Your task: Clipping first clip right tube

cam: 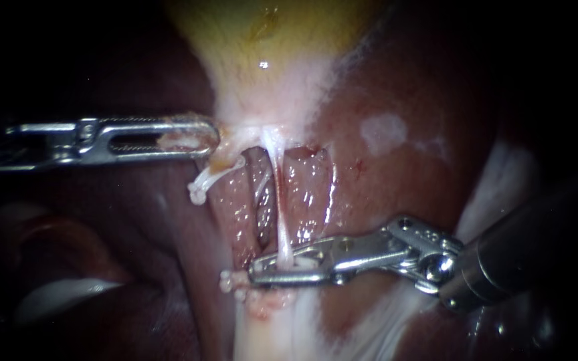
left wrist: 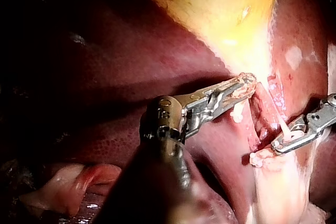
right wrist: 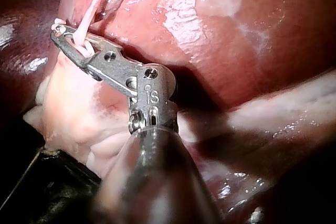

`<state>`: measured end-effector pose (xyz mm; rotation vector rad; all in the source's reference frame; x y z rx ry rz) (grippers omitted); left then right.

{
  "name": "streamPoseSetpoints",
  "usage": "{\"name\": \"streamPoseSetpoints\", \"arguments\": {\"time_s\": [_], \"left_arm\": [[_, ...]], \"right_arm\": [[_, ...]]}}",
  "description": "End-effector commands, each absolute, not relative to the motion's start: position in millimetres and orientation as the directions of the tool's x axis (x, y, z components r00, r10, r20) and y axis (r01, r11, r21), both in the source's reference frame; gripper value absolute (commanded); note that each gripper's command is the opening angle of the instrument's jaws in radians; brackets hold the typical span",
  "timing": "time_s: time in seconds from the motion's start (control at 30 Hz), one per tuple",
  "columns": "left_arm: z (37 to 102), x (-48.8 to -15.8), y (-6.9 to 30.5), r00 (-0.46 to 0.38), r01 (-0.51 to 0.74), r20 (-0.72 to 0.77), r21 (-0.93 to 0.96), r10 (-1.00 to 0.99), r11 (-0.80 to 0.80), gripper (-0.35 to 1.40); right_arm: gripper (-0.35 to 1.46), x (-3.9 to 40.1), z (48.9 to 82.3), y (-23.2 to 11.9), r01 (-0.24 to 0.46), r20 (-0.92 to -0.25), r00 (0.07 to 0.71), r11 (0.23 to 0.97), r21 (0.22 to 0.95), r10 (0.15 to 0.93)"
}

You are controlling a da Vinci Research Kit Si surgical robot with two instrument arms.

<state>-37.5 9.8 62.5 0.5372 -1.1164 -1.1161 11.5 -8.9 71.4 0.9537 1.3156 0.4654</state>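
Note:
The yellow gallbladder (cam: 262,40) (left wrist: 220,9) narrows to a pale neck over the dark red liver (cam: 396,187) (right wrist: 236,35). My left instrument (cam: 209,137) (left wrist: 247,85) comes in level from the left, jaws shut on the tissue at that neck. A thin white tube, the right tube (cam: 279,214) (left wrist: 283,127) (right wrist: 92,9), runs straight down from the neck. My right instrument (cam: 255,271) (left wrist: 277,148) (right wrist: 60,32) crosses its lower end, jaws shut on it with a white piece between them. Left of the tube hangs a curved white strand (cam: 215,177).
Pale fatty tissue (cam: 269,334) (right wrist: 68,114) lies under the right instrument's jaws. A pale whitish lump (cam: 61,294) (left wrist: 58,192) sits in the dark at the lower left. White membrane (cam: 503,180) edges the liver beside the right shaft.

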Motion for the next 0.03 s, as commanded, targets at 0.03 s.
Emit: {"name": "streamPoseSetpoints", "arguments": {"time_s": [0.03], "left_arm": [[62.5,-37.5,9.8,0.016,0.430,0.430,0.812,-0.903,0.395,-0.35]], "right_arm": [[-0.35,11.5,71.4,-8.8,0.218,-0.599,0.237,0.558,0.800,0.765]]}}
